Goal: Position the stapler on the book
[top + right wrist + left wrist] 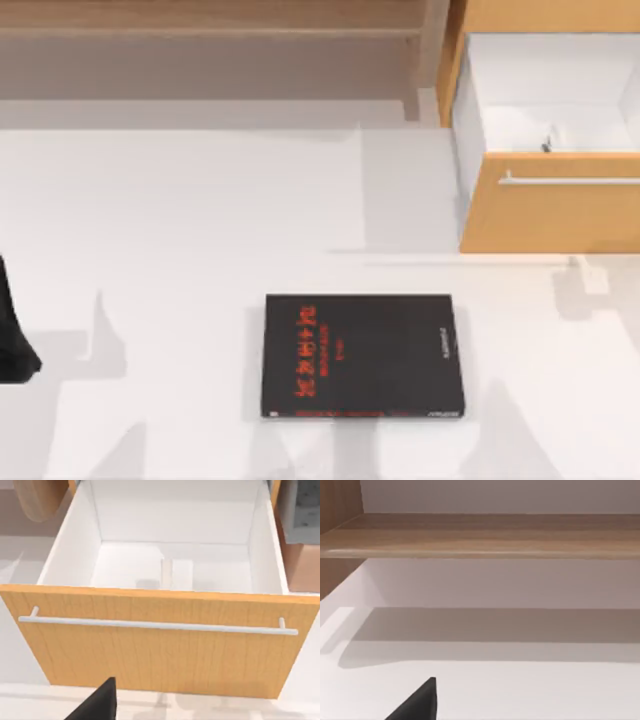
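The stapler (166,573) lies on the floor of the open drawer (150,645), well apart from the book (362,355) on the white counter (160,230). Reaching in, the right arm could clip the drawer's front wall or handle (157,625). Neither arm's jaws can be judged. Wooden shelving (200,30) backs the counter.

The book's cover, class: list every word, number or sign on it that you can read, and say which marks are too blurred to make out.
Red characters running along the cover of the book: too blurred to read.
Smaller red line beside them: too blurred to read.
Small white lettering near the cover's right edge: too small to read.
Red strip along the book's near edge: unreadable.
No text on the drawer.
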`<action>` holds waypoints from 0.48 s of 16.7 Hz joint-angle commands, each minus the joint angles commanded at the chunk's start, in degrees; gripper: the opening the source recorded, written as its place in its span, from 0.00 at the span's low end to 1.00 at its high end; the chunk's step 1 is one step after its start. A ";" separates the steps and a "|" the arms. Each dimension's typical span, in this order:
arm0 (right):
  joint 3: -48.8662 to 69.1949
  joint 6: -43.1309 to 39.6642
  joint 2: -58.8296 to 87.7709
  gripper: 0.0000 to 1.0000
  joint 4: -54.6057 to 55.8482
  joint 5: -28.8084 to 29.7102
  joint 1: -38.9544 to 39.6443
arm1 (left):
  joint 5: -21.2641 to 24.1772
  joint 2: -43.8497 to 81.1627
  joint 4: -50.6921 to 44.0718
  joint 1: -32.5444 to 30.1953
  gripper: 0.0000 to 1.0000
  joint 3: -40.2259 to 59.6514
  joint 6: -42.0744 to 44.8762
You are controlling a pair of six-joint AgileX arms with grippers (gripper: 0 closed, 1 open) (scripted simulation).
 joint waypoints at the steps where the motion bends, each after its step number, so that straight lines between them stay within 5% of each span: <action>1: 5.76 0.10 6.75 1.00 -3.27 0.10 0.35 | 0.00 0.00 0.00 0.00 1.00 0.00 0.00; 8: 46.85 -0.50 53.75 1.00 -26.05 2.03 2.74 | 0.00 0.00 0.00 0.00 1.00 0.00 0.00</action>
